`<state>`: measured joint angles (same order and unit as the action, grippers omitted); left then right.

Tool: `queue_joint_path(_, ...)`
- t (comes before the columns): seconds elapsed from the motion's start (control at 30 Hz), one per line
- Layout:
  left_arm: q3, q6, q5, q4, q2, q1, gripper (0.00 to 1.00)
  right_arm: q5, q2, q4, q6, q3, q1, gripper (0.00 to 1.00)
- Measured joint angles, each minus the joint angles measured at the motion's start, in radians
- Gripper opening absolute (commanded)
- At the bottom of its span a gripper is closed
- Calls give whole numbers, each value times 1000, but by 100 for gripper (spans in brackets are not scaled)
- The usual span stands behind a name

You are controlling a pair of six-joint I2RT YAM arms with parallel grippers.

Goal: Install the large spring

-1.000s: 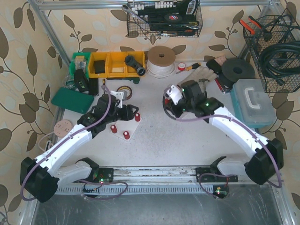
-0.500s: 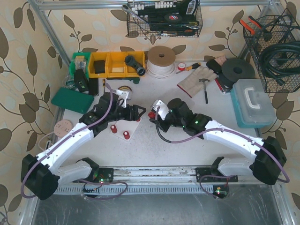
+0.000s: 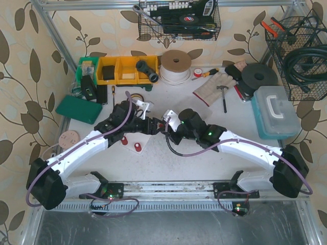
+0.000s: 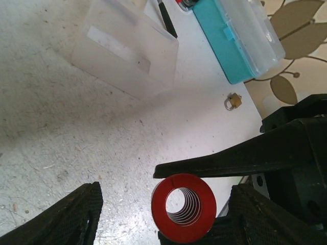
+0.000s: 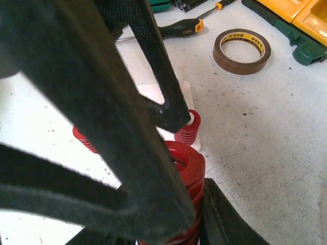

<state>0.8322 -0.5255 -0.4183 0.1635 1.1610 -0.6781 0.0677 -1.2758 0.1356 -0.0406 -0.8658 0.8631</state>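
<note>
The large red spring (image 4: 184, 206) shows end-on in the left wrist view, gripped above and below by my right gripper's black fingers (image 4: 230, 161). My right gripper (image 5: 179, 194) is shut on this spring (image 5: 190, 171) and holds it well above the white base plate (image 5: 168, 92). That plate (image 3: 134, 137) carries smaller red springs (image 5: 188, 130). My left gripper (image 4: 166, 204) is open, with a finger on each side of the spring, not touching it. In the top view the two grippers (image 3: 150, 125) (image 3: 167, 126) meet tip to tip at the table's middle.
A brown tape roll (image 5: 241, 50) and a screwdriver (image 5: 184, 28) lie behind the plate. Yellow bins (image 3: 125, 69), a green case (image 3: 79, 109), a glove (image 3: 214, 84) with a hammer, and a turquoise box (image 3: 276, 109) line the back and sides.
My right arm swung left and back toward my base, bringing the spring toward my left gripper. My left gripper shifted right to meet it.
</note>
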Motion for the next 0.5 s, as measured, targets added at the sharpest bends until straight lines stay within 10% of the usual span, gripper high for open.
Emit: queue_joint_path(0.5, 3, -27, -38, -16, 47, -11, 33, -19, -18, -15, 0, -2, 14, 0)
